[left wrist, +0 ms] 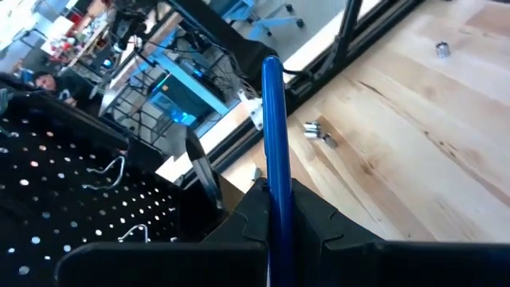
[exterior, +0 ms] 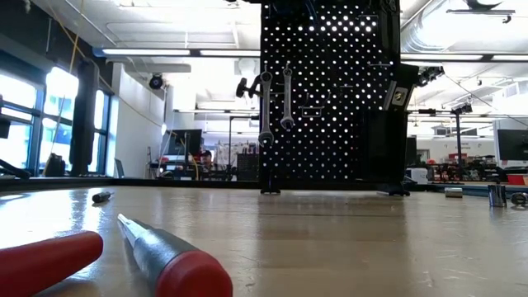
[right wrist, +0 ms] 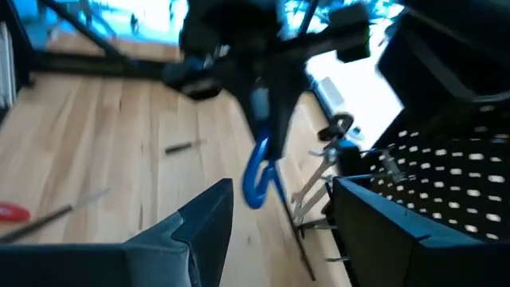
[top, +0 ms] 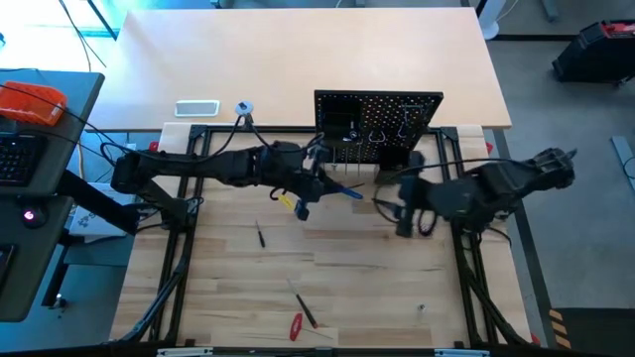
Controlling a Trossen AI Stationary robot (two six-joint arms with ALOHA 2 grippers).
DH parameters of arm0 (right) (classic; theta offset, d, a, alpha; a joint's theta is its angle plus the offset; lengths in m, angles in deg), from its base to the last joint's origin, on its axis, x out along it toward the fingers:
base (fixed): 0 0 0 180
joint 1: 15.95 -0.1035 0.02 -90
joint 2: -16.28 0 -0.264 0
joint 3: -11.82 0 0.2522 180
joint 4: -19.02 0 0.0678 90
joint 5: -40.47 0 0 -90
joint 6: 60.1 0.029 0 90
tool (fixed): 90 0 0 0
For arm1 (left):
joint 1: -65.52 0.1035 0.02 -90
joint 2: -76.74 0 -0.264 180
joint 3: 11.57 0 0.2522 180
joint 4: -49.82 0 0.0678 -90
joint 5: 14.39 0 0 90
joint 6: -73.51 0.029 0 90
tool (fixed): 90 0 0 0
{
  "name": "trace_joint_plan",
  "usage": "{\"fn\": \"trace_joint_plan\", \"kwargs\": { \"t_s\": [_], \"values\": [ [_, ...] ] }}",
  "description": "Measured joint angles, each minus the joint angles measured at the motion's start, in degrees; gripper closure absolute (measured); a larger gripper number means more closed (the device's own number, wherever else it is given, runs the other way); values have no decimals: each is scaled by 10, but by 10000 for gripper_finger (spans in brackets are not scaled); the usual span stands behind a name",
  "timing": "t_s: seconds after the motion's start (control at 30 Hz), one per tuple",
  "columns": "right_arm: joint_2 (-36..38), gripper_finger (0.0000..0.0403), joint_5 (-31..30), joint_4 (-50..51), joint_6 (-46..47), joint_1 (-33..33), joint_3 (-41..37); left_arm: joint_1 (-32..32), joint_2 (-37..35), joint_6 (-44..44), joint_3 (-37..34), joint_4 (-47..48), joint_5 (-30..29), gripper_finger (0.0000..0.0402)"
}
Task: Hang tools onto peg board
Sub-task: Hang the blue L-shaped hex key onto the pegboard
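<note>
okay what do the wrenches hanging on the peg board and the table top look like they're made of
The wrenches look like bare polished metal, likely steel: silvery with bright glints. The peg board behind them appears to be black painted sheet, metal or plastic, hard to tell. The table top looks like light wood planks, with visible grain and seams.

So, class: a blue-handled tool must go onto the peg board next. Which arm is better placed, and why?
Left. The left gripper is shut on the blue-handled tool, held just in front of the peg board. The right gripper is open, holds nothing, and sits beside the board.
</note>
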Motion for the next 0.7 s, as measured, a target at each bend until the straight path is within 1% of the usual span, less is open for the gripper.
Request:
{"fn": "trace_joint_plan", "kwargs": {
  "t_s": [0.07, 0.13, 0.33, 0.53, 0.63, 0.7],
  "values": [
    [-19, 194, 23, -5, -8, 13, -1, 2, 0, -4, 0, -2, 3, 390],
    [-39, 194, 28, -19, -15, 23, -1, 6, 0, -11, 0, -1, 3, 390],
    [-82, 194, 17, -52, -42, 26, -1, 14, 0, -30, 0, 15, 4, 390],
    [-116, 195, -3, -45, -47, 26, -1, 14, 1, -31, -1, 24, 2, 390],
    [-122, 207, -19, -46, -47, 26, -1, 14, 1, -31, -1, 27, 0, 390],
    [-122, 226, -19, -46, -47, 27, -1, 14, 1, -32, -1, 26, 1, 390]
  ]
}}
